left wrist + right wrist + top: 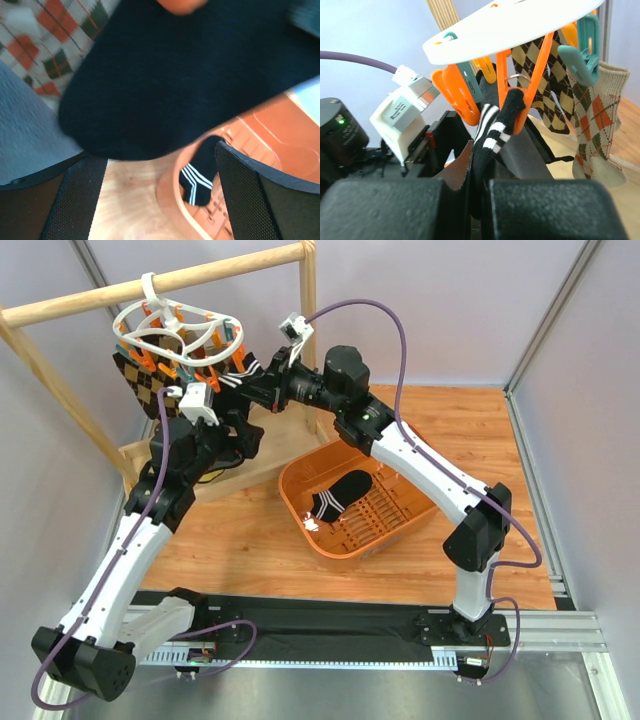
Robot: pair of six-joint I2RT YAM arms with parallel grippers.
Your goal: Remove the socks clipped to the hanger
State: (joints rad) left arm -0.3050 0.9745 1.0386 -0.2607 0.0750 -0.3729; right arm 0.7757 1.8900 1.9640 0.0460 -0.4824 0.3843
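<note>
Wooden tabletop [240, 535] shows one sock [340, 496] in your basket [291, 502]; your right gripper [479, 187] clamps a striped sock [490, 131], left gripper [160, 192] gapes, other socks [135, 380] hang clipped.

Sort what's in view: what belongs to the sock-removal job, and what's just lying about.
Job: hanger; striped sock in the right gripper; argyle socks; basket holding a loose sock.
Not part of it: wooden rail; table.

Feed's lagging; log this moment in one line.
right gripper: shut on striped sock, orange clip holding it | left gripper: open, empty | orange basket: another striped sock inside
</note>
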